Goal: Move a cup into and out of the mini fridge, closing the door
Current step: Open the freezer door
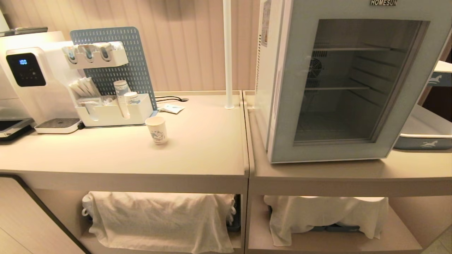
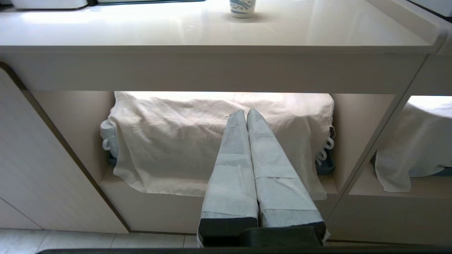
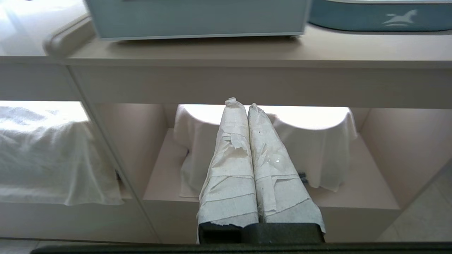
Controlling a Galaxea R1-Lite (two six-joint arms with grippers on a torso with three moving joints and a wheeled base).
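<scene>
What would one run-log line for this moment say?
cup: upright on counter, untouched | door: shut | left gripper: shut, empty, moving in front of counter | right gripper: shut, empty, moving below mini fridge

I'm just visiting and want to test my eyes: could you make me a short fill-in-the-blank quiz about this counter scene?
1. The mini fridge has its door ____.
2. The cup stands ____ on the counter.
3. The fridge shelves hold ____.
4. Both the left gripper and the right gripper have their jaws ____.

Missing words: shut; upright; nothing; shut
</scene>
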